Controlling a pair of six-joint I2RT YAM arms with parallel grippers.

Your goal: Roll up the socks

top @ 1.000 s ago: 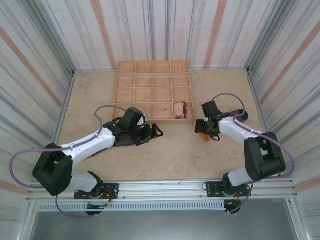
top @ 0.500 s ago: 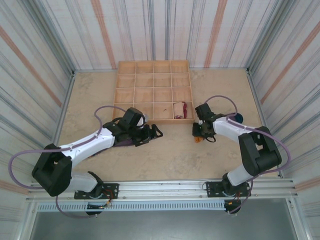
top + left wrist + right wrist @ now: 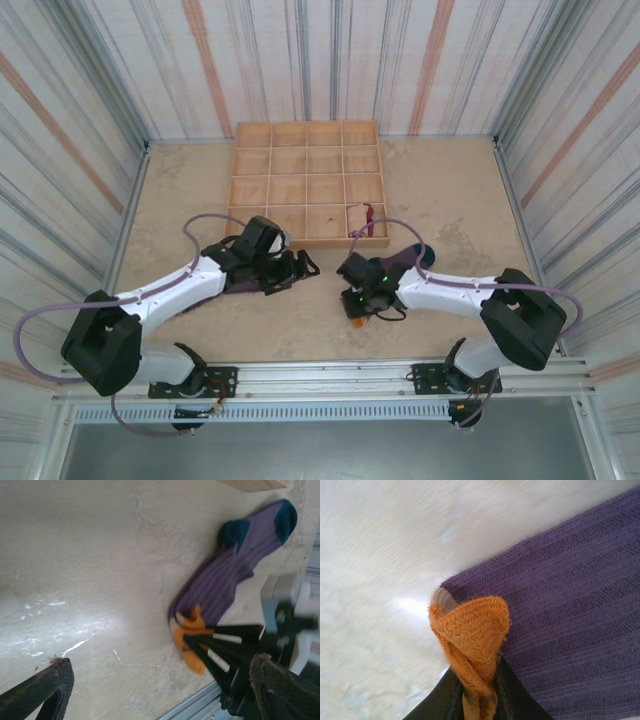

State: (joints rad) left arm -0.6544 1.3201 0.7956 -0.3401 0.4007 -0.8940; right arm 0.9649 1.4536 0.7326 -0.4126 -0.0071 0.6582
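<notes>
**Operator:** Report the condition of the right gripper [image 3: 356,303].

**Technician:** Its jaws are closed tight on the orange cuff [image 3: 470,640] of the purple sock [image 3: 400,268]. In the right wrist view the cuff is bunched into a folded peak between the two black fingers [image 3: 451,700]. The ribbed purple body lies flat on the surface beside it.

**Operator:** Location of that sock?

**Technician:** On the tabletop [image 3: 180,190], right of centre, just clear of the near right corner of the wooden tray [image 3: 308,132]. The cuff end points toward the near edge. The teal toe [image 3: 286,516] points toward the far right, close to the tray corner. The left wrist view also shows a teal heel patch [image 3: 232,530].

**Operator:** Condition of the left gripper [image 3: 303,268]?

**Technician:** Its jaws stand wide apart with nothing between them. It sits low over the tabletop near the tray's near edge, left of centre, facing the right gripper. The two are near each other but not touching.

**Operator:** Other socks?

**Technician:** The cream sock [image 3: 357,217] with a maroon end lies in the tray, in the compartment at the near right corner. A dark purple sock [image 3: 243,286] lies on the tabletop under the left arm. It is mostly covered, so I cannot tell its shape.
</notes>
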